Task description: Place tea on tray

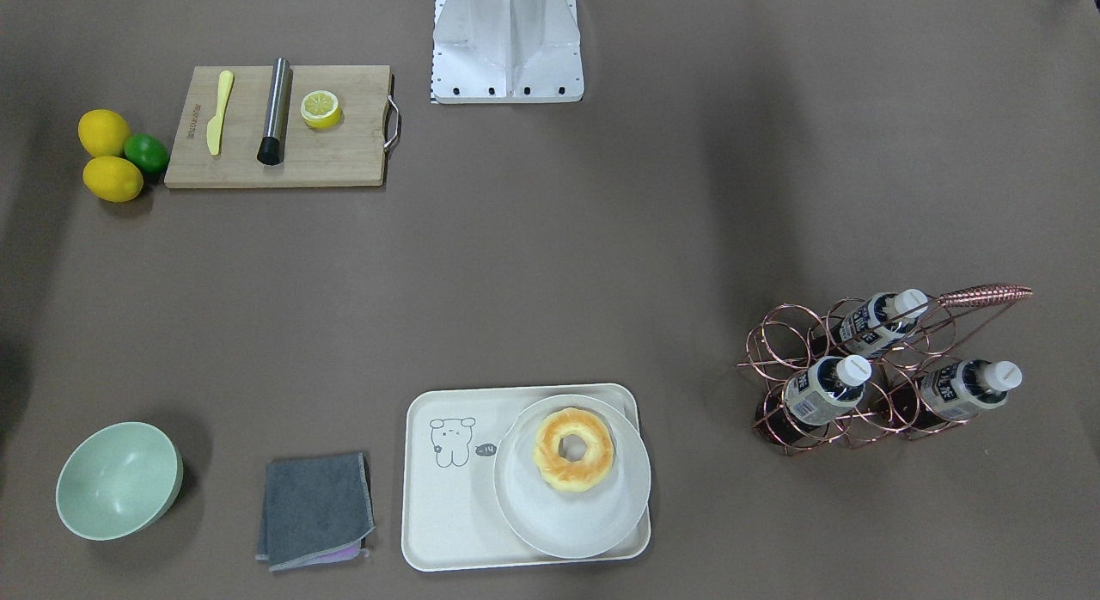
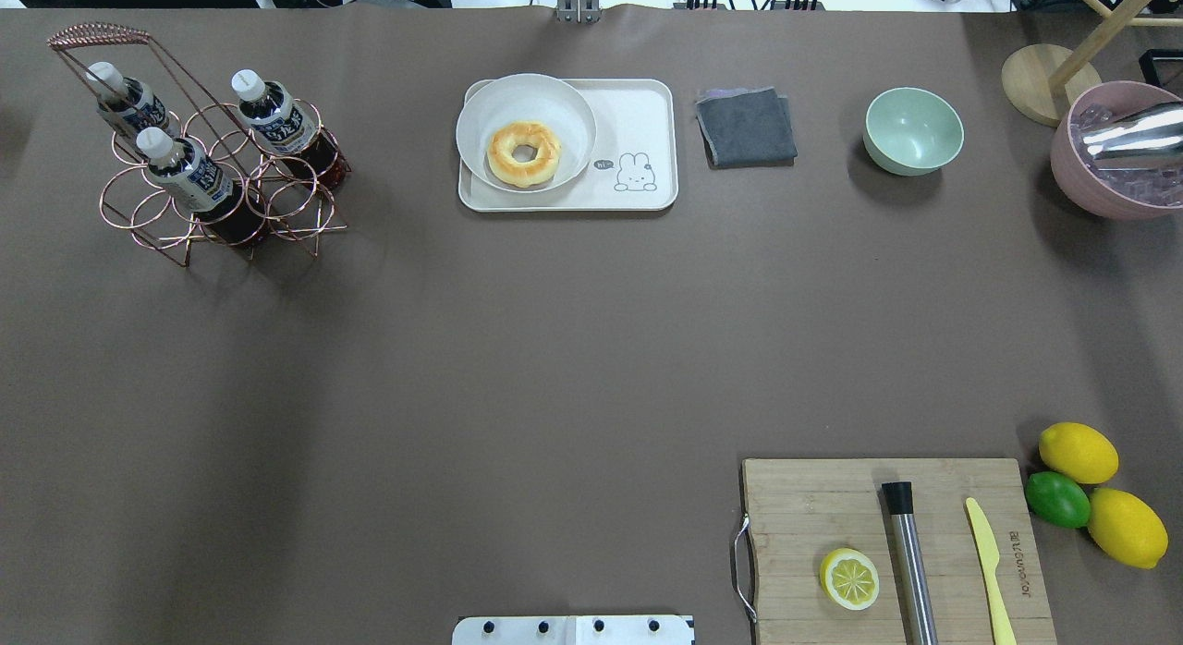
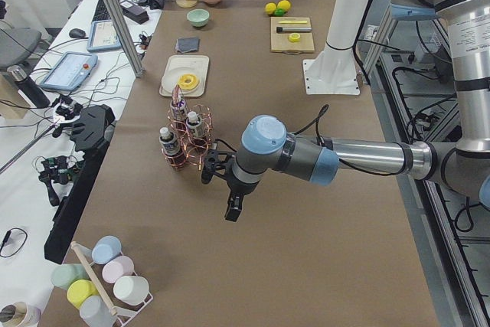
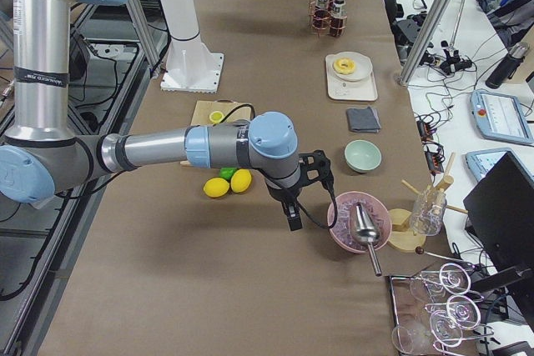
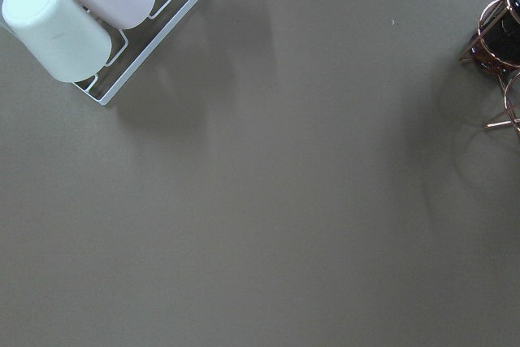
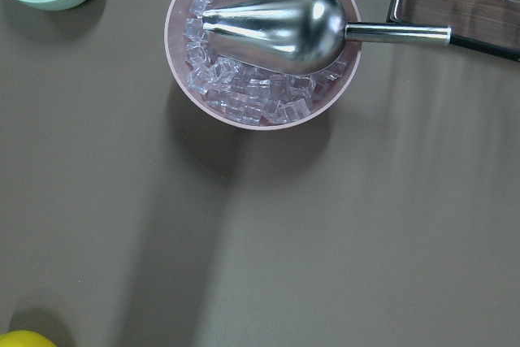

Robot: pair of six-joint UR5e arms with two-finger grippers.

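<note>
Three tea bottles [image 2: 185, 169] with white caps and dark liquid stand upright in a copper wire rack [image 2: 222, 220] at the table's far left; they also show in the front view [image 1: 825, 389]. The cream tray [image 2: 638, 118] with a line drawing sits at the far middle, and a white plate [image 2: 564, 109] with a donut [image 2: 524, 152] covers its left half. My left gripper [image 3: 230, 208] hangs above bare table, near the rack. My right gripper [image 4: 294, 221] hangs near a pink ice bowl. Both show only in the side views, and they are open.
A grey cloth [image 2: 746, 126] and a green bowl [image 2: 913, 130] lie right of the tray. The pink ice bowl [image 2: 1114, 155] holds a metal scoop. A cutting board [image 2: 804, 506] carries a lemon half, muddler and knife, with lemons and a lime beside it. Cups [image 5: 73, 14] sit in a rack.
</note>
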